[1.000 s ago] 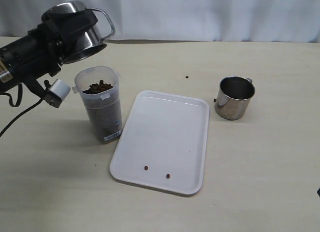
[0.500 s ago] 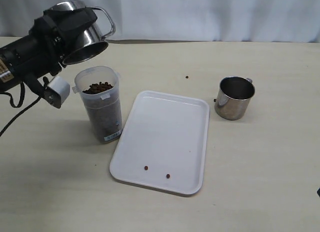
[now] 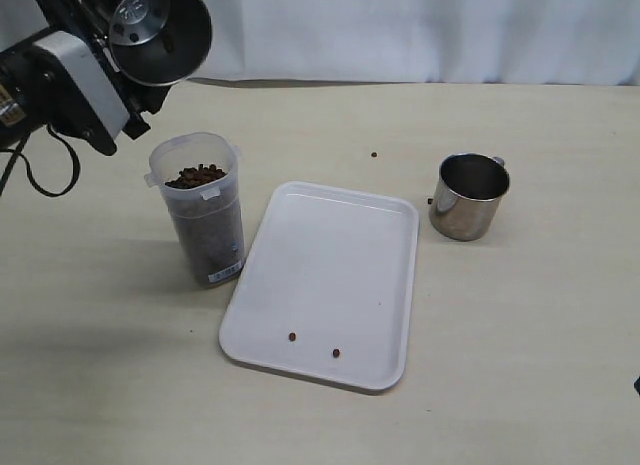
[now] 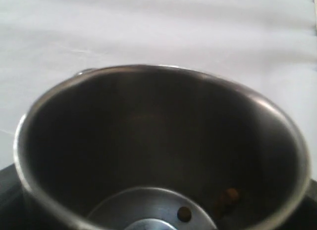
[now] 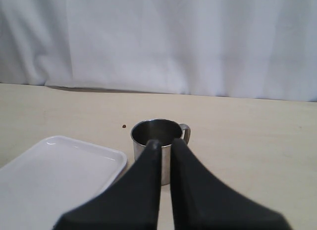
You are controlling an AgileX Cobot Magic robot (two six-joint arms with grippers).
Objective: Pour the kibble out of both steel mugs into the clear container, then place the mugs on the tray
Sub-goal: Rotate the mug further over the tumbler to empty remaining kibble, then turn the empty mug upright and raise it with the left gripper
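Observation:
My left gripper (image 3: 112, 45) is shut on a steel mug (image 3: 160, 33), held high at the back left, up and left of the clear container (image 3: 200, 210). The mug lies on its side with its mouth toward the exterior camera. The left wrist view looks into this mug (image 4: 158, 141); two stray kibble pellets (image 4: 184, 213) remain inside. The clear container stands upright, filled nearly to the rim with kibble (image 3: 197, 175). The second steel mug (image 3: 468, 197) stands upright to the right of the white tray (image 3: 330, 275). My right gripper (image 5: 166, 143) is shut and empty, short of that mug (image 5: 143, 141).
Two loose pellets (image 3: 292, 337) lie on the tray near its front edge. Another pellet (image 3: 374, 154) lies on the table behind the tray. A white curtain runs along the table's far edge. The tray's corner (image 5: 54, 165) shows in the right wrist view.
The left arm has lifted the mug and turned it, so its mouth went from tipped down over the container to facing outward. The right side is unchanged.

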